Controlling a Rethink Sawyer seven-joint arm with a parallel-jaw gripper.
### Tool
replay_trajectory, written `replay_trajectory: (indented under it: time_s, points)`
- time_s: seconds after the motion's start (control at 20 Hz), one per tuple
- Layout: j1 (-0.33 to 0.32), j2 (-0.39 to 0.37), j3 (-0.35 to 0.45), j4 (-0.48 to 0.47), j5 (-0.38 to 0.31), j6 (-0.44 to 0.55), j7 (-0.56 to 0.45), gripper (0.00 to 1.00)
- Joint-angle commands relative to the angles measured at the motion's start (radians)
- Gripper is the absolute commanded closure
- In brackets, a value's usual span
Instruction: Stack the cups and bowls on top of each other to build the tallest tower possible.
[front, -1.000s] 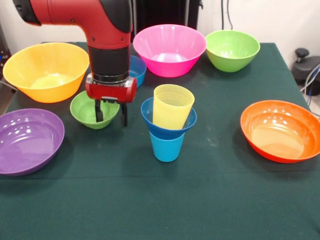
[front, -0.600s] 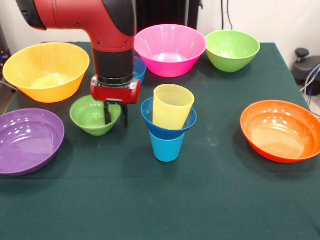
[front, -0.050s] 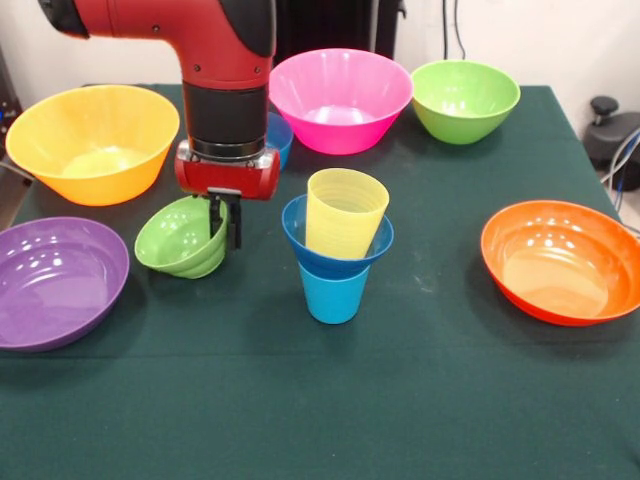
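My gripper (front, -0.050s: 227, 228) is shut on the right rim of the small lime green bowl (front, -0.050s: 178, 240). The bowl hangs tilted, its opening turned up and to the left; I cannot tell whether its low side touches the cloth. To its right stands the tower: a light blue cup (front, -0.050s: 333, 292) upright on the table, a dark blue bowl (front, -0.050s: 297, 234) on it, and a ribbed yellow cup (front, -0.050s: 345, 212) leaning in that bowl. A small light blue bowl (front, -0.050s: 279, 137) shows partly behind the arm.
Larger bowls ring the green cloth: yellow-orange (front, -0.050s: 92, 140) at the back left, pink (front, -0.050s: 338, 98) and green (front, -0.050s: 465, 98) at the back, purple (front, -0.050s: 55, 280) at the left edge, orange (front, -0.050s: 560, 260) at the right.
The gripper closed on the small green bowl's right rim and rose slightly. The bowl went from sitting flat to tilted.
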Motion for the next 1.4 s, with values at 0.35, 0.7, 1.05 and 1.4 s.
replay_trajectory:
  time_s: [0.35, 0.7, 1.05, 1.4]
  points:
    - [0.088, -0.079, -0.024, 0.015, 0.013, 0.151, -0.035, 1.0]
    - [0.12, -0.181, -0.046, 0.032, 0.065, 0.255, -0.033, 1.0]
    - [0.063, -0.215, -0.028, -0.04, 0.104, 0.359, -0.11, 1.0]
    - [0.048, -0.273, -0.029, -0.155, 0.158, 0.573, -0.136, 1.0]
